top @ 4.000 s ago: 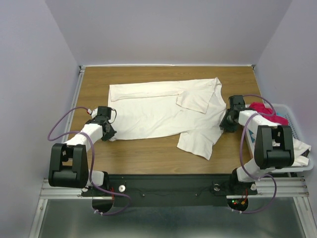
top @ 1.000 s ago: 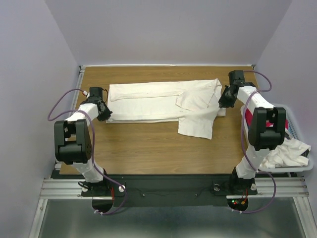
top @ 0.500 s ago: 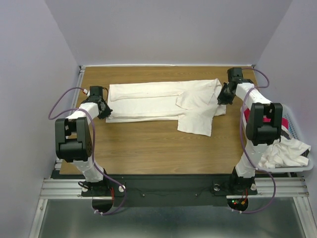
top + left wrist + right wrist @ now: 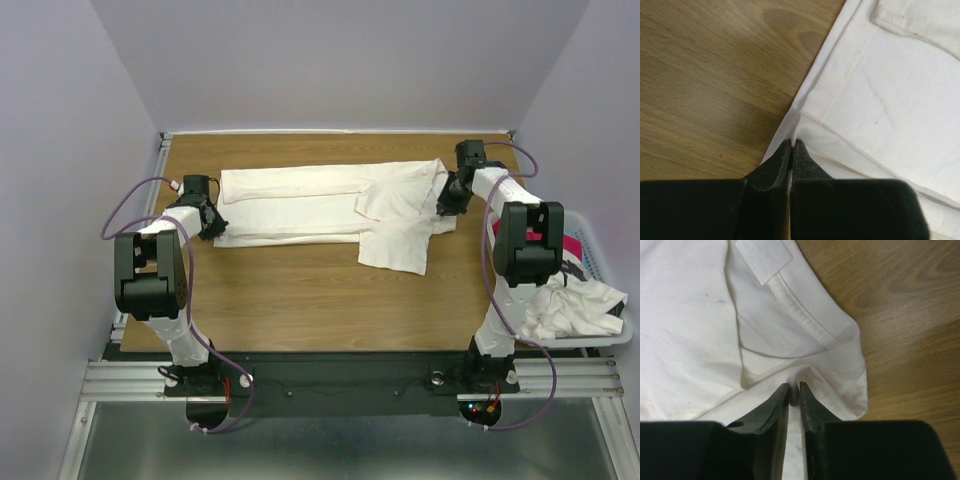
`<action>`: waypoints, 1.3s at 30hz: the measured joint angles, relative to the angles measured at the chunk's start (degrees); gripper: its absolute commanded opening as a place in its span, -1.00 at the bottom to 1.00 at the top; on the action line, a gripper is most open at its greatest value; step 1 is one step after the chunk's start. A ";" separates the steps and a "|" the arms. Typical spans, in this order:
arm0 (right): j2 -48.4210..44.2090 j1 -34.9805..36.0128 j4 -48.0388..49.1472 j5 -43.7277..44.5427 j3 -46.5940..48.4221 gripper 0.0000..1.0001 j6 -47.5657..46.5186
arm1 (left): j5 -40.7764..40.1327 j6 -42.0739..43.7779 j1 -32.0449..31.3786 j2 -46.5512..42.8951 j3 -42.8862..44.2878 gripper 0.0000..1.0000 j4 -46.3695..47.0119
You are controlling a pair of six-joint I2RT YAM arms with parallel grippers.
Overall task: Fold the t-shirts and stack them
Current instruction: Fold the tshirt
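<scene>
The off-white t-shirt (image 4: 330, 205) lies across the far half of the table, folded lengthwise into a long band, with one sleeve (image 4: 395, 250) sticking out toward me. My left gripper (image 4: 208, 222) is shut on the band's left hem corner (image 4: 799, 116), low on the wood. At the right end, beside the collar (image 4: 805, 322), my right gripper (image 4: 446, 204) pinches a raised fold of the same shirt (image 4: 715, 330); its jaws stand a sliver apart with cloth between them. A magenta-red t-shirt (image 4: 573, 244) and a white t-shirt (image 4: 585, 305) sit in the basket.
A white slatted basket (image 4: 600, 262) stands off the table's right edge, the white tee spilling over its near rim. Bare wood (image 4: 300, 300) runs from the shirt to the arm bases. Lilac walls enclose the table on three sides.
Both grippers have carried the shirt's near edge away from me onto its far half. Over the last second they settled by its ends, and the right jaws eased slightly apart.
</scene>
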 measured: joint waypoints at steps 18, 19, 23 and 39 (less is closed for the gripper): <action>-25.46 2.84 2.49 -5.03 -21.90 0.02 -0.11 | 1.14 -0.74 -7.65 -23.17 -8.44 0.68 -1.09; -25.99 3.63 2.60 -5.62 -24.26 0.02 0.33 | 1.92 -1.03 -11.15 -23.63 -9.01 0.68 -1.11; -26.27 6.14 2.69 -8.15 -32.87 0.02 2.29 | 5.44 -2.84 -24.48 -21.77 -9.01 0.66 0.00; -27.21 7.52 7.76 -9.46 -37.31 0.01 7.63 | 8.09 -2.93 -45.33 9.62 14.91 0.49 1.64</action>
